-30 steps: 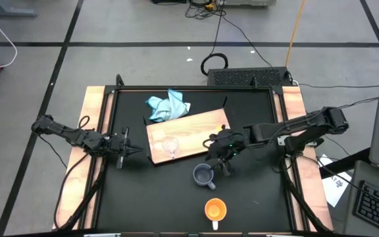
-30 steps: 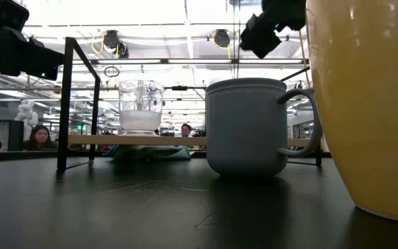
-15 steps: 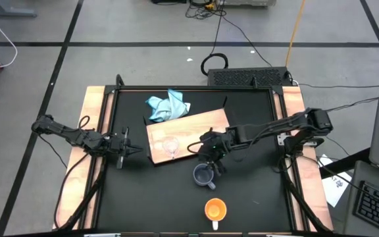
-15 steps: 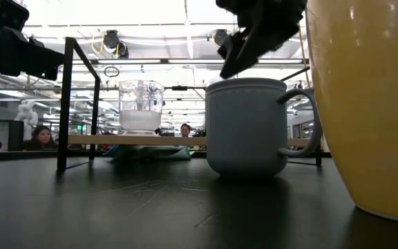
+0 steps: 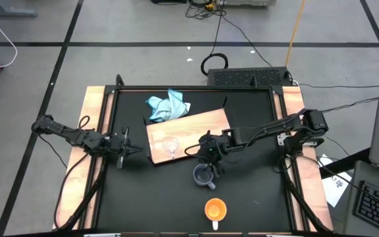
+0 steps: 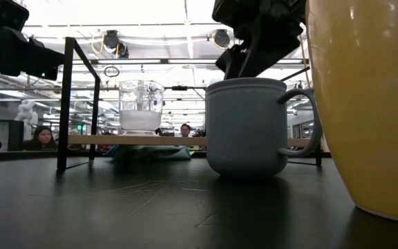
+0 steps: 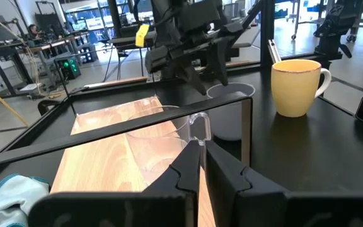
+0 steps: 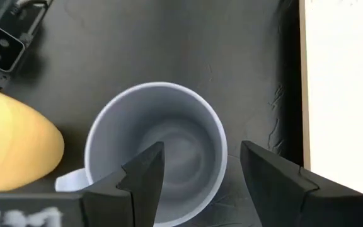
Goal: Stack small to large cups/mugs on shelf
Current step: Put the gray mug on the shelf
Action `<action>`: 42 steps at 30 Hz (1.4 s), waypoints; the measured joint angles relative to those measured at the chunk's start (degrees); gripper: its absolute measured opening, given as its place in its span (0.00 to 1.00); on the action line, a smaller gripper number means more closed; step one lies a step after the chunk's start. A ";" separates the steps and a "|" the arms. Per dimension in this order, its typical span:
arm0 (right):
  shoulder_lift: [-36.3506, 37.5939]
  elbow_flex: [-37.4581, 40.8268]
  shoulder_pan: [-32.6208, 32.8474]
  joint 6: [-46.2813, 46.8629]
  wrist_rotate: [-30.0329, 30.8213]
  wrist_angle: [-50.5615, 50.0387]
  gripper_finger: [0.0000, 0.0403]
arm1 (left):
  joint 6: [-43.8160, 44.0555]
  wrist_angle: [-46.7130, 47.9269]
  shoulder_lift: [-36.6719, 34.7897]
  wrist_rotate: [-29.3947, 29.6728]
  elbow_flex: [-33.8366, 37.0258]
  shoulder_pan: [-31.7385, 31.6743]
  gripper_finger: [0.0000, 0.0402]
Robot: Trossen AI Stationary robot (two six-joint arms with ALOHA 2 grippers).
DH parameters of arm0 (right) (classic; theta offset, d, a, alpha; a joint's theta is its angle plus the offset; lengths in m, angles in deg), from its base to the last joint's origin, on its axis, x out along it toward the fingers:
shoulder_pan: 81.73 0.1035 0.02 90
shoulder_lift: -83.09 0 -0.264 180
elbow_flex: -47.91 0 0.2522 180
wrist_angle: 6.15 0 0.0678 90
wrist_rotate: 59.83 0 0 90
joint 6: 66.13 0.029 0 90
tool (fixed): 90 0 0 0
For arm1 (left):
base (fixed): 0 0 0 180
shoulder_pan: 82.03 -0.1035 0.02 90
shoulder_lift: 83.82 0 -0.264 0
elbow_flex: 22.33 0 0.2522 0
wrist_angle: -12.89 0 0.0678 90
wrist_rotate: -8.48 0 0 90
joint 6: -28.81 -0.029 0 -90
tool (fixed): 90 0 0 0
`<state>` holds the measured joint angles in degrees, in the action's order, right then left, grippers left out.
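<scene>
Now lower and further in over the grey-blue mug than half a second ago: right gripper, then short of the rim, now directly above the mouth. Fingers apart, one over the inside of the cup, the other outside its wall on the board side, so straddling the rim but not yet closed on it. Nothing lifted; mug upright on the black table, just off the near edge of the shelf, handle pointing away from the board.

Meaning for the task, as a judgement: approach finished, grasp about to begin, the middle cup being next in line. Small clear glass cup already standing on the shelf, near its left end. Still to do: close on the wall, lift, carry over the board, lower around or beside the glass as the stacking requires.

Larger orange mug untouched, upright nearer the front of the table, apart from the grey-blue one, left for last.

Left gripper waiting off the shelf's left end, fingers drawn together, holding nothing, aimed across at the glass.

Light blue cloth bunched at the far corner of the shelf, out of the way.
</scene>
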<state>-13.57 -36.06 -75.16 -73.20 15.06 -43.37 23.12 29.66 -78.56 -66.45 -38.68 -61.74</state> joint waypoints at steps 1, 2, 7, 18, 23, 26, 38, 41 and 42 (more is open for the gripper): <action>-0.26 0.00 0.00 -0.15 0.00 -0.02 0.49 | 0.00 0.00 0.00 -0.02 0.00 0.00 0.06; -0.63 0.00 0.00 -0.23 0.00 0.05 0.49 | 0.00 0.00 -0.01 -0.02 0.00 0.00 0.06; -1.02 0.09 0.00 -0.81 0.00 0.14 0.49 | 0.00 0.00 0.00 -0.02 0.00 -0.02 0.06; -1.00 0.09 0.57 -1.08 -0.02 0.46 0.49 | -0.13 0.00 0.00 -0.02 0.00 -0.01 0.06; -1.77 0.11 0.68 -2.17 -1.73 -1.30 0.49 | -0.11 0.00 -0.02 -0.02 0.00 -0.01 0.06; -1.72 0.11 0.68 -3.41 -1.62 -1.36 0.49 | -0.11 0.00 0.00 -0.04 0.00 0.00 0.06; -2.72 0.17 0.26 -4.69 -1.56 0.20 0.49 | -0.08 0.01 -0.01 -0.04 0.00 0.00 0.06; -3.86 0.05 0.24 -5.69 -1.63 2.01 0.49 | -0.15 0.01 -0.01 -0.04 0.00 -0.02 0.06; -4.05 0.14 0.24 -5.70 -1.64 1.60 0.49 | -0.40 0.01 -0.01 -0.04 0.00 0.01 0.06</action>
<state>-17.62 -35.92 -74.92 -78.90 13.42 -41.77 22.72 29.67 -78.58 -66.49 -38.68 -61.74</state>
